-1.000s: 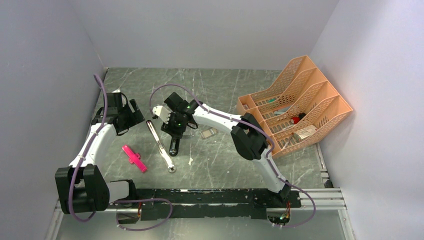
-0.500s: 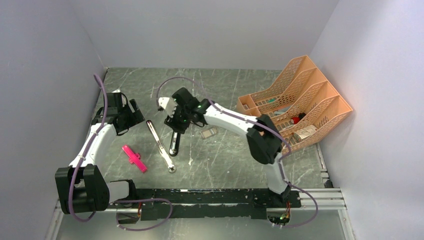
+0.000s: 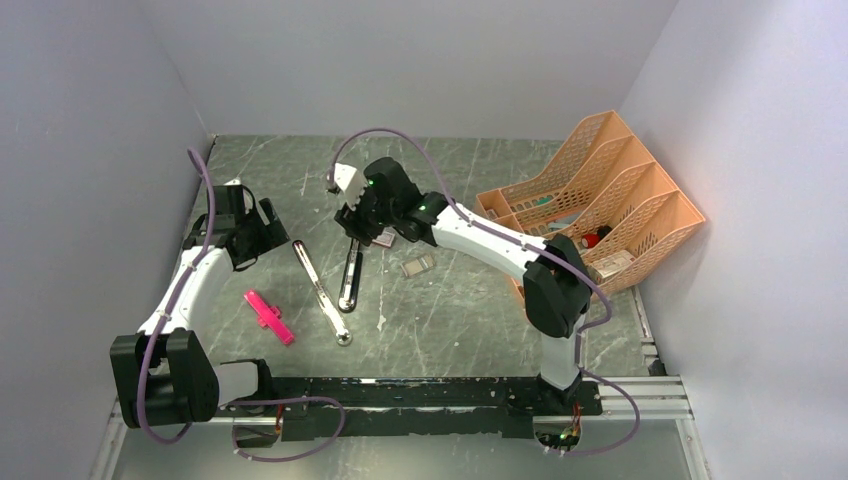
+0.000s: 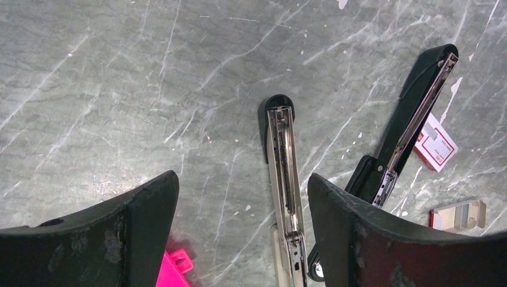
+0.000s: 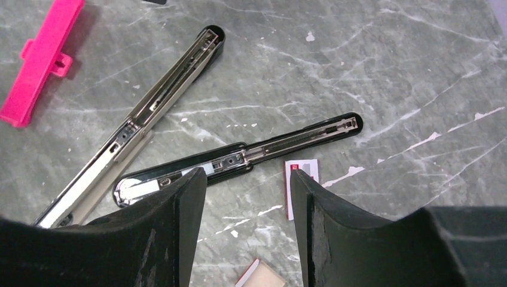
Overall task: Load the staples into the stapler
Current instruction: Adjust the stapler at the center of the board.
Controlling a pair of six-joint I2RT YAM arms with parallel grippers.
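Observation:
The black stapler [image 3: 349, 276] lies opened out flat on the table, its chrome rail facing up; it also shows in the right wrist view [image 5: 239, 160] and the left wrist view [image 4: 412, 122]. The red-and-white staple box [image 5: 302, 172] lies beside its far end, also in the left wrist view [image 4: 436, 147]. I cannot make out any loose staple strips. My right gripper [image 5: 248, 176] is open and empty, above the box and the stapler's far end [image 3: 360, 222]. My left gripper [image 4: 239, 179] is open and empty, to the left [image 3: 262, 235].
A silver-grey stapler with a black tip [image 3: 320, 290] lies left of the black one. A pink plastic piece [image 3: 269, 317] lies near the left arm. An open box tray [image 3: 417, 266] sits right of the black stapler. An orange file rack [image 3: 590, 215] stands at the right.
My right gripper has moved up and still hangs above the black stapler. The left arm has not moved.

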